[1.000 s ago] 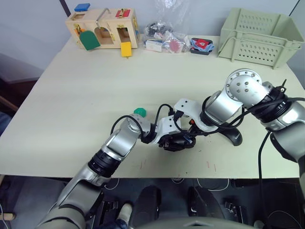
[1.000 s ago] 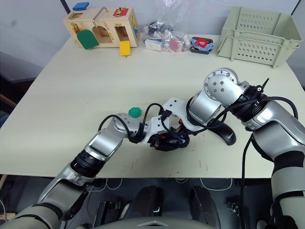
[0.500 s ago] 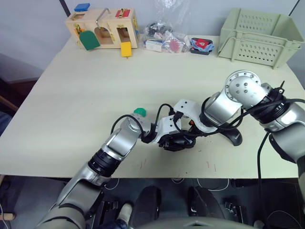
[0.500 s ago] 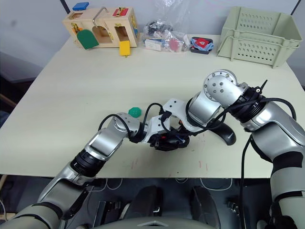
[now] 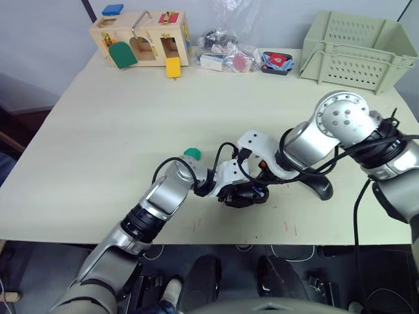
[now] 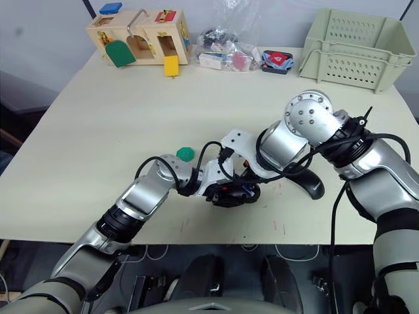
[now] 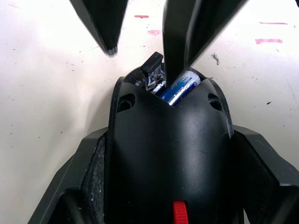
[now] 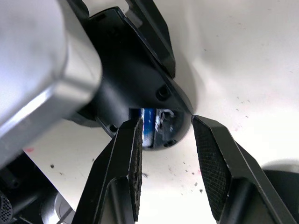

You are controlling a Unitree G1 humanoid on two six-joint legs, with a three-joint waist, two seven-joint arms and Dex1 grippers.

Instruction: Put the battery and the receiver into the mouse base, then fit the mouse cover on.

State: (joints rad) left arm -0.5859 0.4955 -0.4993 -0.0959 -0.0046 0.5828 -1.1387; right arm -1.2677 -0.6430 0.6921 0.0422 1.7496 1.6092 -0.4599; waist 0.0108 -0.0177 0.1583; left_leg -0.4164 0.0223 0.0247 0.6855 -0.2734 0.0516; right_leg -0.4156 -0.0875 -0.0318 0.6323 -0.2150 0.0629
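Near the lower centre of the frame, the left pincer (image 7: 168, 186) was closed on the black oval mouse base (image 7: 168, 154), with the blue battery (image 7: 180, 88) seated inside. The right pincer (image 8: 166, 140) hovered open over it. The smooth black mouse cover (image 5: 321, 188) lay at right on the surface (image 5: 131, 111).

Mouse base (image 7: 168, 154) smooth semi-gloss black plastic; battery (image 7: 180, 88) glossy blue wrap; fingers (image 8: 212, 161) ribbed matt pads

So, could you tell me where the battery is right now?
The battery lies inside the mouse base, which the left gripper holds near the table's front edge, with the right gripper open just above it.
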